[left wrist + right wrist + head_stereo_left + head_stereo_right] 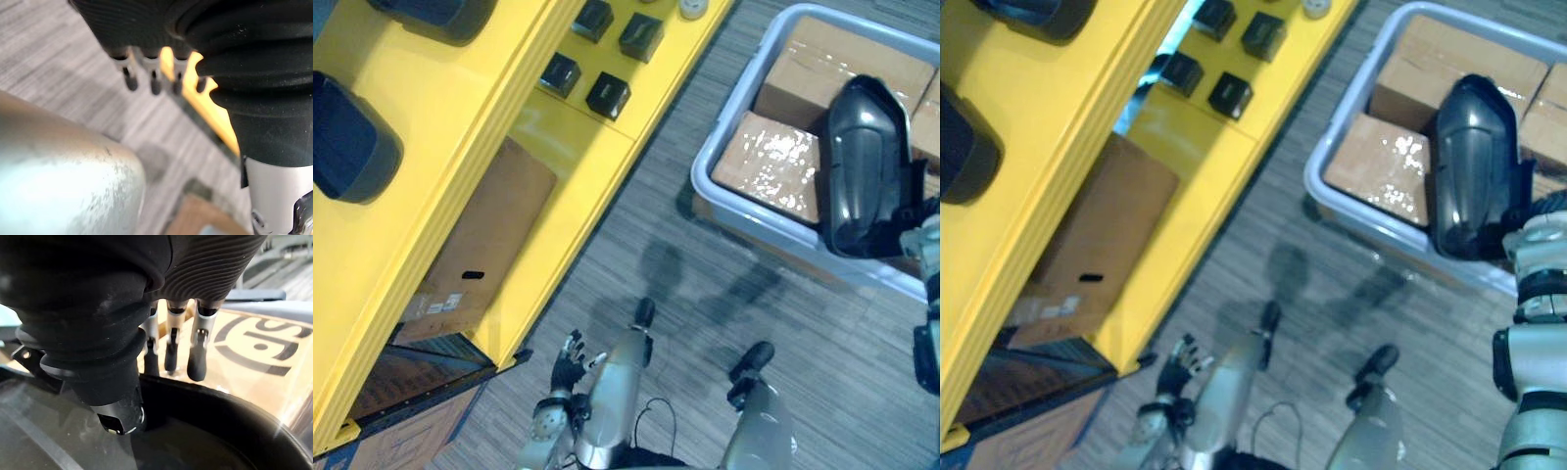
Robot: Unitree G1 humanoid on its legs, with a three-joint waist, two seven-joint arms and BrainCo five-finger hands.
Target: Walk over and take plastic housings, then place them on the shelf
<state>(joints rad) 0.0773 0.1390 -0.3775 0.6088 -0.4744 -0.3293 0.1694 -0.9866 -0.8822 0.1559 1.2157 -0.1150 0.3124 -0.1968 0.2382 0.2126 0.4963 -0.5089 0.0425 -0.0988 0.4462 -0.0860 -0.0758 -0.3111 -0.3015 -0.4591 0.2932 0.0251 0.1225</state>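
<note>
Largest first: the tall yellow metal shelf unit [480, 147] stood well apart from the right hand [168, 340], across the grey striped carpet [705, 294], and near the left hand [570, 368]. The pale grey plastic tote [759, 227] sat just beside and below the right hand, with brown cardboard boxes [769, 162] packed inside.

The task's thing, a glossy black oval plastic housing [862, 166], lay tilted over the boxes in the tote, its near end at the right hand. In the right wrist view we saw the hand grasping its rim, thumb inside and fingers over the outer edge. The left hand hung low beside the shelf's foot, released and carrying nothing.

Two more dark rounded housings [347, 142] already lay on the upper shelf, and small black square boxes [607, 95] on the lower one.

Risks as we judged them:
- The grip was on the rim only, with most of the housing reaching out beyond the hand. Walking sway could pivot it or slip it out.
- The glossy surface meant low friction.
- Free shelf space looked ample, but placing could still knock a neighbouring housing.
</note>
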